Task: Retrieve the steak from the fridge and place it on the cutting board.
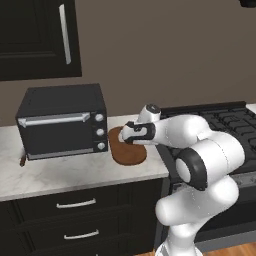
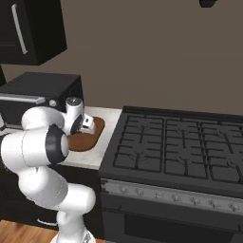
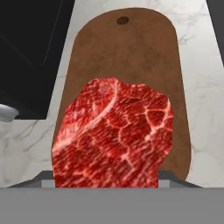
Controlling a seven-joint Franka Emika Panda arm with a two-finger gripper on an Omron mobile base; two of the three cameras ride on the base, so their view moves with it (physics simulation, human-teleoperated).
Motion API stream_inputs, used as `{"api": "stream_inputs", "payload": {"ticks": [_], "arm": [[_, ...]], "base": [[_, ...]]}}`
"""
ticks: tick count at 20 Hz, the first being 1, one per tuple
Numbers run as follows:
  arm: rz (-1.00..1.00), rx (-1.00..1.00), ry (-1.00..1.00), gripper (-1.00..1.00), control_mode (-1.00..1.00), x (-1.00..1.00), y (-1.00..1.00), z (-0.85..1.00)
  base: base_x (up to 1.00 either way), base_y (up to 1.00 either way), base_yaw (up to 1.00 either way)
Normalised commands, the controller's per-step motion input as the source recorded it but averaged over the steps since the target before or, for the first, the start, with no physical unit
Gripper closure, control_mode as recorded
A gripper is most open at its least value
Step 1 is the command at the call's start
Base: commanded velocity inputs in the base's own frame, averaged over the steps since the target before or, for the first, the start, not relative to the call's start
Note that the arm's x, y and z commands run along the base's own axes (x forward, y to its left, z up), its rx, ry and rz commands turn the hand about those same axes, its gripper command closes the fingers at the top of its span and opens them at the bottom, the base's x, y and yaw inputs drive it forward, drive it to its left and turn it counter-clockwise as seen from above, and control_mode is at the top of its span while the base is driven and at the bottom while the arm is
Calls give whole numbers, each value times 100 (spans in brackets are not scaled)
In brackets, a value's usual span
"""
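Setting: kitchen counter [image 1: 75,172] of pale veined marble, where we see a brown wall behind and dark cabinets above and below.
Steak [image 3: 111,135]: a red marbled slab that fills the lower middle of our hand view, hanging over the near half of the board; whether it touches the wood we cannot tell.
Cutting board [image 3: 131,52]: reddish-brown oval with a small dark hole near its far end, lying flat on the marble. In the left base view the cutting board [image 1: 129,152] sits between the toaster oven and the stove; in the right base view it [image 2: 88,138] shows partly behind the arm.
Gripper [image 1: 125,134]: held over the board, pointing down at it. The fingertips show on either side of the steak in our hand view, closed on it. It also shows in the right base view [image 2: 87,124].
Toaster oven [image 1: 62,125]: black box with a silver handle and three knobs, just left of the board.
Stove [image 2: 178,147]: black range with cast grates, just right of the counter section.
Drawers [image 1: 75,205]: dark fronts with silver handles below the counter.
Upper cabinet [image 1: 37,37]: dark door with a long silver handle, above the oven.
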Motion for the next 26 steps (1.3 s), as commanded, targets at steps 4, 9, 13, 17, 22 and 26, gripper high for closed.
{"api": "stream_inputs", "payload": {"ticks": [4, 9, 13, 17, 22, 26], "arm": [[-2, 0, 2, 100, -100, 28, 0, -27], [-1, 0, 2, 100, -100, 25, 0, -29], [-2, 0, 2, 100, -100, 28, 0, -30], [-1, 0, 1, 100, -100, 27, 0, -33], [-2, 0, 2, 100, -100, 30, 4, -33], [-2, 0, 1, 100, -100, 31, 12, -35]], "base": [[0, 0, 0], [0, 0, 0], [0, 0, 0], [0, 0, 0], [0, 0, 0], [0, 0, 0]]}}
